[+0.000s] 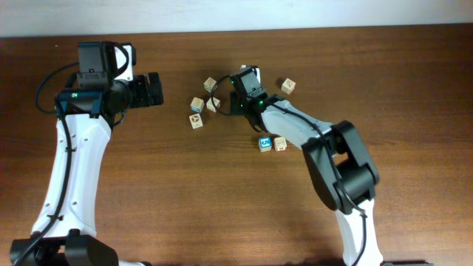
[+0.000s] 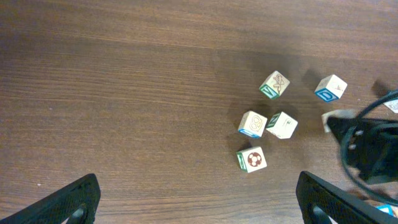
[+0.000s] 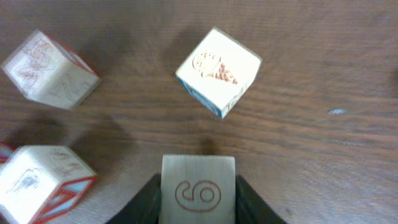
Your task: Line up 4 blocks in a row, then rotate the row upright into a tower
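A pale wooden '6' cube (image 3: pixel 199 186) is pinched in the right gripper (image 3: pixel 198 202), likely for turning. The left gripper (image 2: pixel 200 198) is held wide, empty.

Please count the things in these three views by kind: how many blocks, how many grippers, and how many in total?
Loose blocks: 8, one of them hidden from overhead
Held block, between the fingers of the right gripper: 1
Grippers, counting the left gripper: 2
Total: 11
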Robot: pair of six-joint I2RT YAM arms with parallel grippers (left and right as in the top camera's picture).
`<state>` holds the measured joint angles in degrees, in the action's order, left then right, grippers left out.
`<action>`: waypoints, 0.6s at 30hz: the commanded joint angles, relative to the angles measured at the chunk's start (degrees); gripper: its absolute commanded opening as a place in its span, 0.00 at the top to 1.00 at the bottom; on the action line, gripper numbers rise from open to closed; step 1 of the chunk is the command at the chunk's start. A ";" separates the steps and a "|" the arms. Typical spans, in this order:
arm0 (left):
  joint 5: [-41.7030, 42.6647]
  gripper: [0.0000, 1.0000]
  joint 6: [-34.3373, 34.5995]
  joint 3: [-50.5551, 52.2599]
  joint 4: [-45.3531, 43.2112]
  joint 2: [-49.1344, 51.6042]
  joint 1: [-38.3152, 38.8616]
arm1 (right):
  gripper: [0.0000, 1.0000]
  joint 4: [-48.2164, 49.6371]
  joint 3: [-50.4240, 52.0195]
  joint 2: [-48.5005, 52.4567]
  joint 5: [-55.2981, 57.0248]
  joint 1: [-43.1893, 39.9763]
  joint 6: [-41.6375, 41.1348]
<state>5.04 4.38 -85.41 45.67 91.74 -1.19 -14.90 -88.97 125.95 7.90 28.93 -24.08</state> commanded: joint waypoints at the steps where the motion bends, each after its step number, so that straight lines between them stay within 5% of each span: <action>1: -0.37 0.01 0.79 -0.98 -0.11 0.17 0.00 | 0.69 -11.85 -0.37 -11.96 -6.69 0.37 0.20; 6: -0.37 0.01 0.79 -0.98 -0.11 0.17 0.00 | 0.70 -35.41 -0.28 -16.31 -18.01 0.37 -1.97; 18: -0.37 0.01 0.79 -0.98 -0.11 0.17 0.00 | 0.69 -39.52 1.64 -11.02 -10.64 4.48 -5.01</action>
<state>5.06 4.38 -85.41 45.67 91.79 -1.19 -54.37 -88.79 113.14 -4.95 32.99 -27.55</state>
